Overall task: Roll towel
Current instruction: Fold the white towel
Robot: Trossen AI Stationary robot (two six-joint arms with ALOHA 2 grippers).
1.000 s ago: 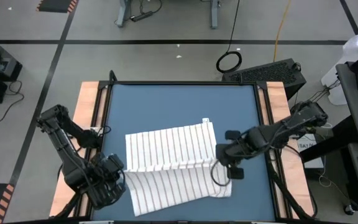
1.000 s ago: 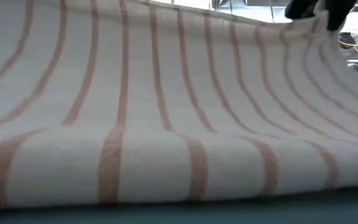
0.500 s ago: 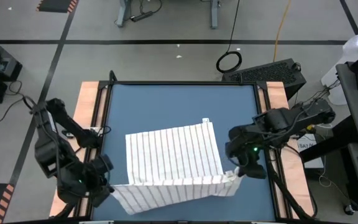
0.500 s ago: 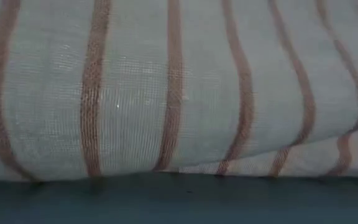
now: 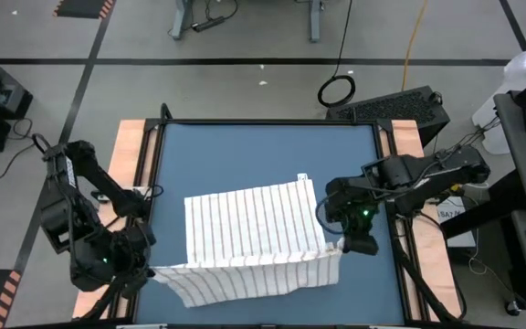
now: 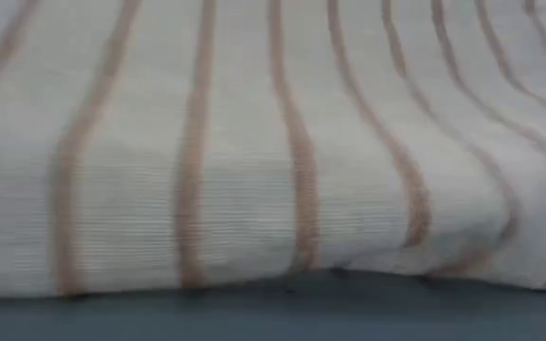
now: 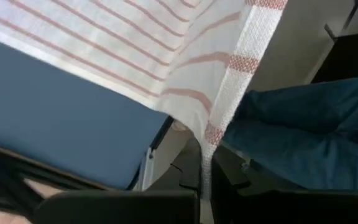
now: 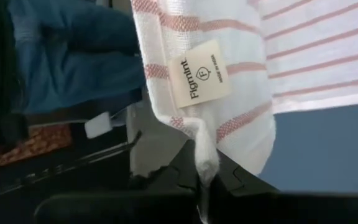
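The white striped towel [image 5: 254,224] lies with its far part flat on the blue table [image 5: 263,151]. Its near edge is raised between my two grippers. My left gripper [image 5: 146,270] is shut on the towel's near left corner and my right gripper [image 5: 341,249] on its near right corner. The cloth between them sags toward the table. In the low view the towel [image 6: 254,152] fills nearly the whole picture, with its lower fold on the table. A sewn label [image 8: 201,74] shows near the right corner. My left gripper pinches the towel's corner [image 7: 205,180] at its woven hem between the two fingers, slanting down; the cloth hangs slack from there. My right gripper pinches a bunched corner [image 8: 205,163] just below the label, slanting down; the cloth is gathered at the fingers and lifted off the table.
Wooden rails [image 5: 135,155] run along both sides of the table. A black case [image 5: 395,105] sits beyond the far right corner. A person's legs in jeans [image 7: 303,137] stand close to the table's near side. The far quarter of the tabletop is bare.
Both grippers have risen with the towel's near corners and tipped less steeply. The left one has also gone toward the table's left edge. The towel's near part, already held up before, is drawn up higher and hangs between them. The far part has stayed flat.
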